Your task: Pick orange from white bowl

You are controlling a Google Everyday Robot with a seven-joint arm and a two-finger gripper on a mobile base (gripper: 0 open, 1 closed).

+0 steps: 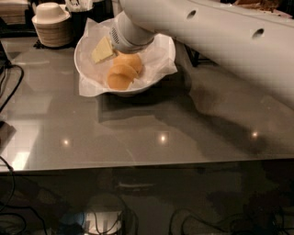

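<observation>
The white bowl (81,72), lined with crinkled white paper, stands at the back of the grey table. Oranges (123,73) lie together in its middle and front part. My white arm comes in from the upper right and reaches down into the bowl. The gripper (104,49) is inside the bowl, just left of and above the oranges, with a cream-coloured part showing below the wrist. The wrist hides the back of the bowl.
A stack of small cream bowls (51,25) stands at the back left, next to a dark holder (81,11). Black cables (10,82) run along the left edge. The table's front edge (147,164) crosses below the middle of the view.
</observation>
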